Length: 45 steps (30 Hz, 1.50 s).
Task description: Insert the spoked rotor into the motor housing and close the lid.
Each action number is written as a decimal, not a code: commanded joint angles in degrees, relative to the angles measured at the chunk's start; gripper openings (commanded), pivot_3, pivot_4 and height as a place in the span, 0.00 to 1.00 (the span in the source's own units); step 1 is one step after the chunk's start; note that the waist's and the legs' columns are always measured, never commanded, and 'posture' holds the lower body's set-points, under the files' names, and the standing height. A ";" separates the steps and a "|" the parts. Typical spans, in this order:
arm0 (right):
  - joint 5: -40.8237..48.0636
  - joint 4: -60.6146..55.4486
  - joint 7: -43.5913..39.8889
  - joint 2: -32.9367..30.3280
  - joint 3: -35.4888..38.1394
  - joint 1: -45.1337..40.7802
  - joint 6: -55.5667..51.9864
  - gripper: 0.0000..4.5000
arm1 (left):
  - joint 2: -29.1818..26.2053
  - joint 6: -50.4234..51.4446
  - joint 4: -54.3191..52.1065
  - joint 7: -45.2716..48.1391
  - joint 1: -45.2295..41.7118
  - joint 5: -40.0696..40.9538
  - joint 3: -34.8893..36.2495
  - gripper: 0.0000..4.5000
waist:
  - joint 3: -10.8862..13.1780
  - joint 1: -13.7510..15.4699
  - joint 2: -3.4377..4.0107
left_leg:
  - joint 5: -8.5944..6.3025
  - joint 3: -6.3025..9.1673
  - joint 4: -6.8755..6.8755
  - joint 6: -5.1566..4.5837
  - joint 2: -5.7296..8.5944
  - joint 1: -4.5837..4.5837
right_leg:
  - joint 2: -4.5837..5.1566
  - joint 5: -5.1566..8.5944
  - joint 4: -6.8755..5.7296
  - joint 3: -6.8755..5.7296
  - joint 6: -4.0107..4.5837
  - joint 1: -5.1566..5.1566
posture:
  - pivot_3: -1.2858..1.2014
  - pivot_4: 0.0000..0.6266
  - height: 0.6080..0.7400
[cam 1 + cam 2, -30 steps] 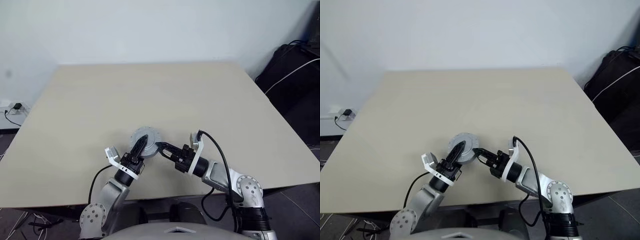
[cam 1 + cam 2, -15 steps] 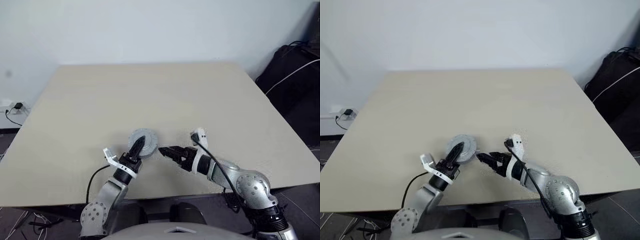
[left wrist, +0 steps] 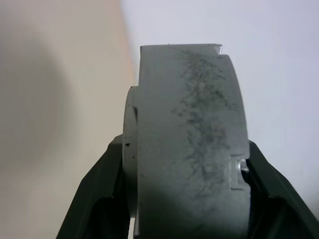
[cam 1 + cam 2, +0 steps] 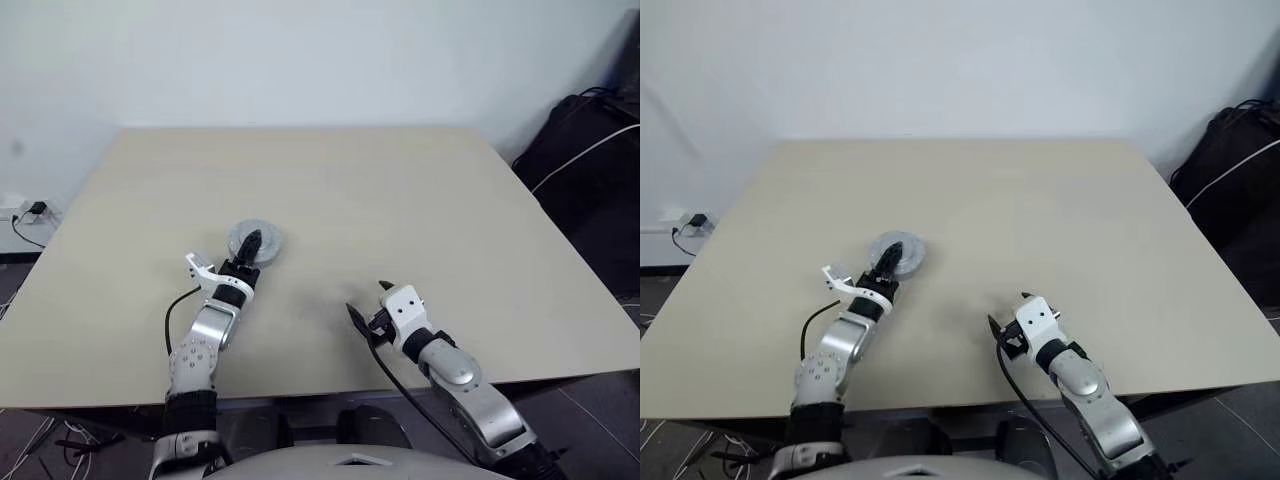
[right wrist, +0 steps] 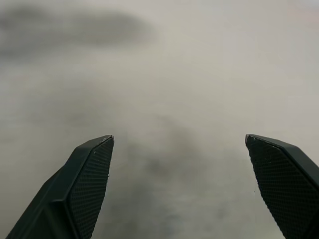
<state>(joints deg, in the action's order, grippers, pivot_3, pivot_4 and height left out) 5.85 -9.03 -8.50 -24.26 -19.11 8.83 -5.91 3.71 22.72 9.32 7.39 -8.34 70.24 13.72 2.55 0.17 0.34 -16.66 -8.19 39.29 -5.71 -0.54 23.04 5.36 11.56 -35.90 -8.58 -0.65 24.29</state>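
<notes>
Clamped edge-on in the left gripper (image 4: 250, 243): a round grey metal part, taken for the motor housing (image 4: 254, 240) with its lid on, though no seam is clear enough to be sure. Held clear of the table (image 4: 400, 180), left of centre, about midway between near and far edge. In the left wrist view, one black finger (image 3: 94, 199) on each flat face, the scuffed grey rim (image 3: 192, 149) turned toward the camera, so the disc's axis running across from finger to finger. Right gripper (image 4: 358, 318) spread wide and empty, near the front edge, right of centre, well apart from the part. Part lying far and to the left of that open gripper, left arm plainly nearer. Spoked rotor nowhere loose, presumably inside.
</notes>
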 commanded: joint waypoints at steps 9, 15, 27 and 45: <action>-5.57 2.23 2.55 7.51 4.98 2.19 4.57 1.00 | 0.94 -8.68 21.00 -1.45 -19.37 -12.38 8.12 0.46 | -0.06 -0.41 -0.23 | 0.02 0.00 -0.02 0.02 0.01 0.01 | -0.13 -0.02 0.00 0.02 -0.01 -0.01 | 0.52 0.00 1.00; -6.51 1.93 1.93 9.15 6.10 2.79 4.14 1.00 | -0.36 -14.41 32.93 -5.97 -26.93 -18.39 12.62 0.46 | -0.10 -0.87 -0.28 | 0.04 0.00 -0.02 0.06 -0.01 -0.04 | -0.44 -0.17 -0.01 0.03 -0.26 -0.05 | 0.52 0.00 1.00; -8.45 0.76 1.08 10.89 6.95 3.53 2.55 1.00 | -1.93 -12.49 40.81 -7.74 -28.59 -25.11 15.09 0.99 | -0.51 -1.16 -0.44 | 0.05 0.04 -0.01 0.09 -0.08 -0.61 | -0.12 -0.13 -0.05 0.03 -0.18 -0.51 | 0.52 0.00 1.00; -2.45 -0.27 0.32 17.11 12.72 4.48 0.64 1.00 | -11.15 9.45 -6.71 -6.23 11.23 -42.89 -8.45 0.99 | -2.20 -2.35 0.67 | -0.05 0.04 -0.39 0.20 -0.16 -1.60 | 0.04 0.31 -0.16 0.07 0.44 -0.88 | 0.52 0.00 1.00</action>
<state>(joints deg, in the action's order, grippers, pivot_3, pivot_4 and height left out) 2.36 -7.38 -8.38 -7.70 -7.86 13.95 -6.39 -6.74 33.91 2.52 1.63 -0.81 31.83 6.62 0.36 -2.18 1.02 -16.72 -8.16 38.89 -5.51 -0.70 21.43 5.41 11.86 -36.06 -8.49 -0.21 23.42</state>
